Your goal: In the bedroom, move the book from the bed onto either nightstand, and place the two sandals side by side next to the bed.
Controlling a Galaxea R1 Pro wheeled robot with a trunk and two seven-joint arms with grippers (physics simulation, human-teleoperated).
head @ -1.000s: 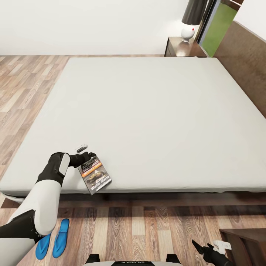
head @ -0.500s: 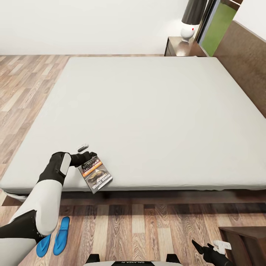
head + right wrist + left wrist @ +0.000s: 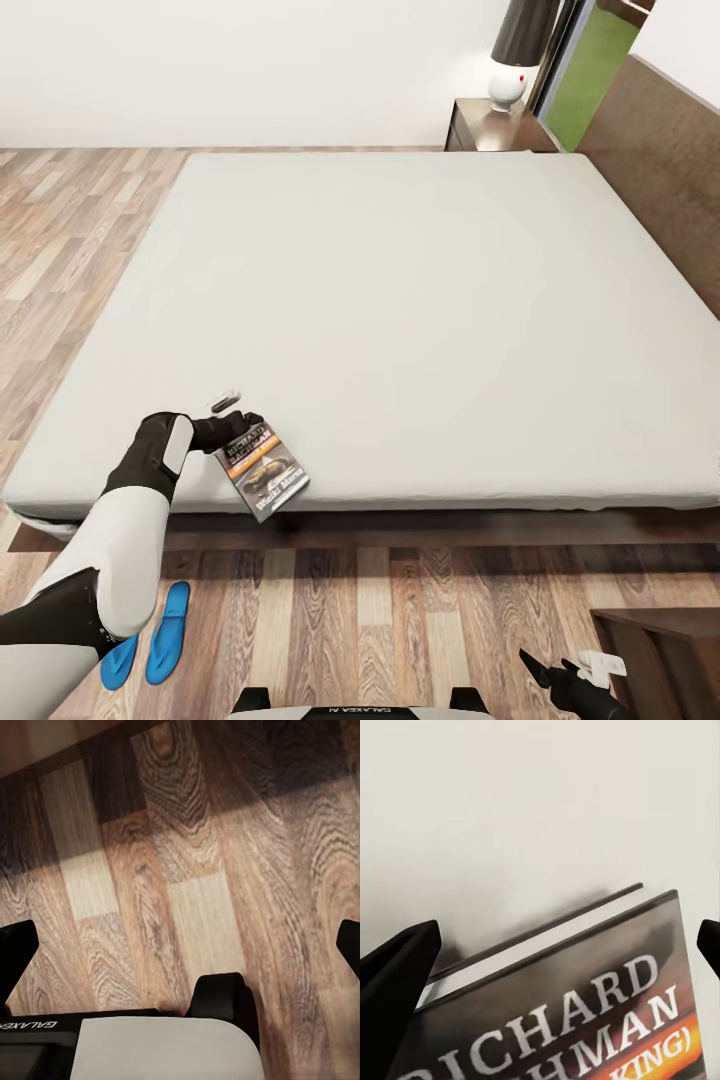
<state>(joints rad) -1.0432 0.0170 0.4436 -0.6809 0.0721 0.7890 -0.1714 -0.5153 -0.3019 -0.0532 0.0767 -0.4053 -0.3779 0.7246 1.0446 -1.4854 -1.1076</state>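
— Dark-covered thin paperback book [image 3: 262,474] with the orange band: where is it?
— At the near edge of the light grey mattress of the dark-framed bed [image 3: 420,300], tilted, partly past the edge.
— And the left gripper [image 3: 232,420]?
— At the book's upper corner. In the left wrist view its black fingertips [image 3: 394,979] stand wide on either side of the book [image 3: 577,1005], apparently not closed.
— The right gripper [image 3: 560,678]?
— Low over the wood-plank floor [image 3: 195,892], fingers spread, holding nothing.
— The bright blue flat sandals [image 3: 150,637]?
— Side by side on the floor beside the bed.
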